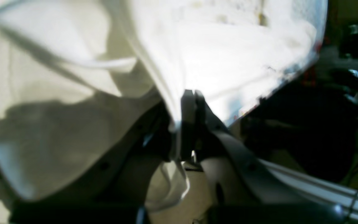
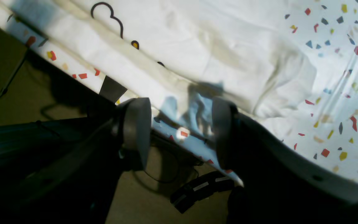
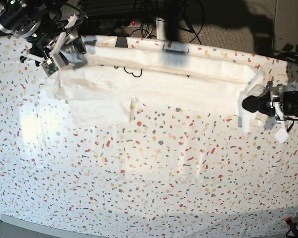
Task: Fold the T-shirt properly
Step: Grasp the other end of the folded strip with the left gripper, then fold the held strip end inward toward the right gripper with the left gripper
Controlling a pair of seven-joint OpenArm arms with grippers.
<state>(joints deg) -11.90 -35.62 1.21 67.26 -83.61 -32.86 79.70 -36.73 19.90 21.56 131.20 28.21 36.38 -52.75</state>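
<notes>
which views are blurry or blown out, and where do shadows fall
Left wrist: soft and blurred, the white cotton T-shirt overexposed above the shut left tool, the lower left in shadow. Right wrist: sharper, the open right tool dark, shading the cloth edge. Base: a glare patch on the speckled white table cover, its edges bent.

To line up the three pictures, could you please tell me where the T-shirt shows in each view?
Left wrist: the T-shirt fills the left and middle, pinched in the shut left gripper.
Right wrist: it lies across the upper middle, beyond the open right gripper.
Base: a long band along the far edge.
Shared landmark: the speckled table cover.
</notes>
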